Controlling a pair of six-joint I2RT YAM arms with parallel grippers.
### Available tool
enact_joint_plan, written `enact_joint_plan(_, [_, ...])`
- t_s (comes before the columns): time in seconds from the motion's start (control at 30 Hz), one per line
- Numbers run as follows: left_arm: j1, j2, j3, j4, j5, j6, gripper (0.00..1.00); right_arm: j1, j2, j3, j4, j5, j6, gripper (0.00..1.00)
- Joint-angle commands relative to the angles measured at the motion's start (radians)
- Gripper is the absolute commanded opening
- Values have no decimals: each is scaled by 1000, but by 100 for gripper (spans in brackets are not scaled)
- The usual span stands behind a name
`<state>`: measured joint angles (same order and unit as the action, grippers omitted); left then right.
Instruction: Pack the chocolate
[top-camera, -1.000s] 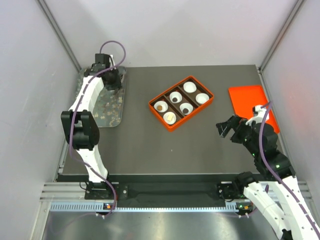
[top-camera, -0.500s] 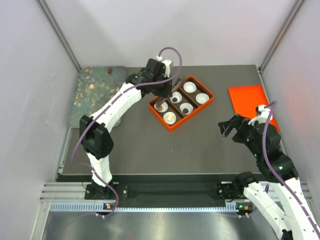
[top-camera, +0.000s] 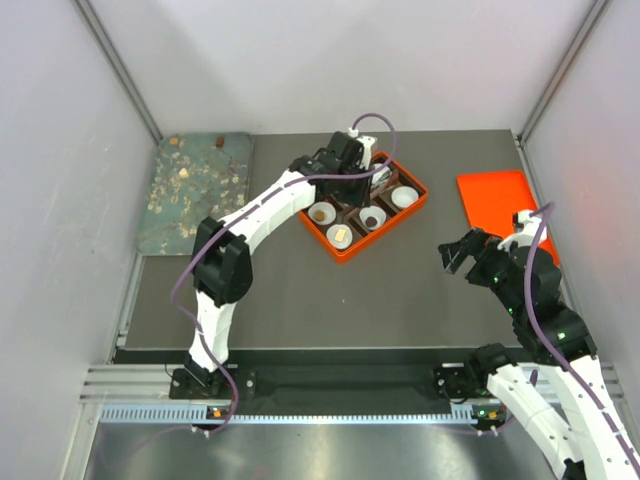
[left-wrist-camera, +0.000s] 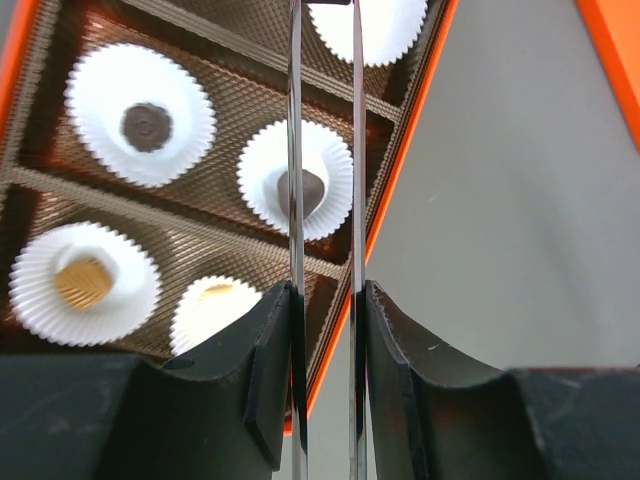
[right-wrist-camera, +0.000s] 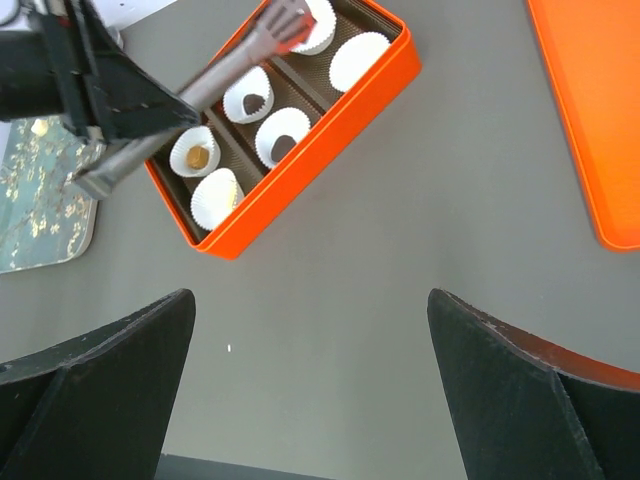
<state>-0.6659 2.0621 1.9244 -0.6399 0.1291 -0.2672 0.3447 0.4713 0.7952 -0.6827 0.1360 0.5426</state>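
The left gripper (left-wrist-camera: 326, 300) pinches the tongs (left-wrist-camera: 295, 150), tips over a far cup (left-wrist-camera: 390, 30). Centre them low inside its rim before easing the squeeze.

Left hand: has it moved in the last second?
Yes. The left hand, clamped on the tongs, swung right, from above the patterned tray on the left to above the orange box.

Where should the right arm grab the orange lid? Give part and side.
Take the orange lid probably by the raised lip on its left long edge, coming from above, one finger each side. It lies flat, so only the lip offers a hold, and that edge faces the open right gripper.
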Motion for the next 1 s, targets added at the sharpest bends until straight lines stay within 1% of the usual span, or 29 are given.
enact_joint_plan(0.0, [-11,10,50,86,35,-3,30,10,-7,42,0,25,-10,100])
enact_joint_plan(0.67, [-29,125,76,140,80,-10,32,10,9,45,3,47,-26,100])
enact_joint_plan(0.9, [-32,132,78,140,78,-7,35,10,21,41,12,43,-27,100])
enact_joint_plan(0.97, [-31,132,76,137,78,-6,38,10,21,41,15,40,-27,100])
